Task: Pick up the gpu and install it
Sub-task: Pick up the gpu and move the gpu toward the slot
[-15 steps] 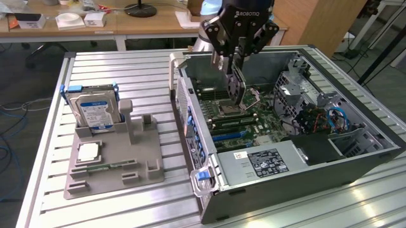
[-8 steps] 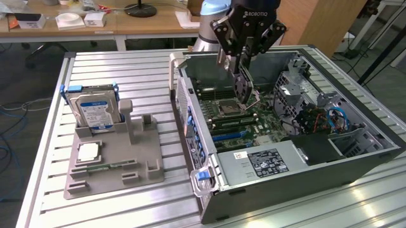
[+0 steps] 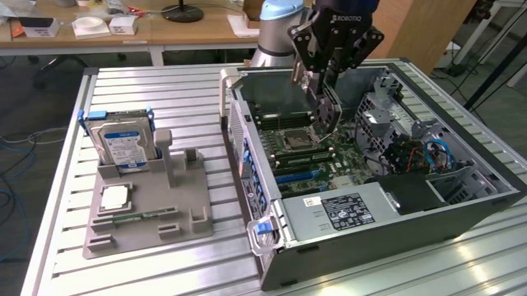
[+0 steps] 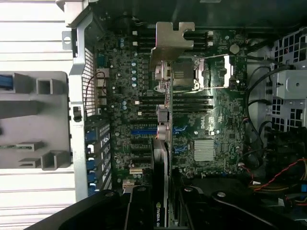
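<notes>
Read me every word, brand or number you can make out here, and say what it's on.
"ROBOTIQ": on the gripper.
"NVIDIA": on the gpu in its grip; the rest is cut off.
Label on the power supply: too small to read.
Label on the hard drive: too small to read.

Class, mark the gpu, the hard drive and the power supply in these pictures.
gpu (image 4: pixel 171 44): wrist view, on its silver end bracket.
hard drive (image 3: pixel 123 147): exterior view, on its blue-white label.
power supply (image 3: pixel 347 211): exterior view, on its black label.
</notes>
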Robot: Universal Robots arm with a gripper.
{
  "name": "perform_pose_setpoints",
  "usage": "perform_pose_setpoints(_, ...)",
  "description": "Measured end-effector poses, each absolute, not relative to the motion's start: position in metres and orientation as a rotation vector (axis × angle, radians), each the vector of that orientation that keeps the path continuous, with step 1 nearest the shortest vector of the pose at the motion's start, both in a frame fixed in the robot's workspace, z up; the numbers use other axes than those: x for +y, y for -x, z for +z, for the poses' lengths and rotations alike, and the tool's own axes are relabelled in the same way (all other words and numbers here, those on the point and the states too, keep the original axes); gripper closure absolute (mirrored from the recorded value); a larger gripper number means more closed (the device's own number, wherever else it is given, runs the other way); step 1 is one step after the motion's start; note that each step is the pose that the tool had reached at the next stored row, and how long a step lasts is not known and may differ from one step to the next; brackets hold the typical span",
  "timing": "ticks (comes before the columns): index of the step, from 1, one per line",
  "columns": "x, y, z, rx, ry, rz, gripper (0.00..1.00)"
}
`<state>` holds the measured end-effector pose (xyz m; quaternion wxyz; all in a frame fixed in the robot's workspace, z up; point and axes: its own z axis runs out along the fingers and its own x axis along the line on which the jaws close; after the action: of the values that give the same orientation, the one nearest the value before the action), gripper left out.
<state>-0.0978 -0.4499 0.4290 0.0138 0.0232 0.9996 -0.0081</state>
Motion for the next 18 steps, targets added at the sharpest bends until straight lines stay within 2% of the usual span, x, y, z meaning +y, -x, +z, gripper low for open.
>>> perform_pose_setpoints(18, -0.450, 0.049, 0.429, 3.113, -0.067, -0.025, 0.74)
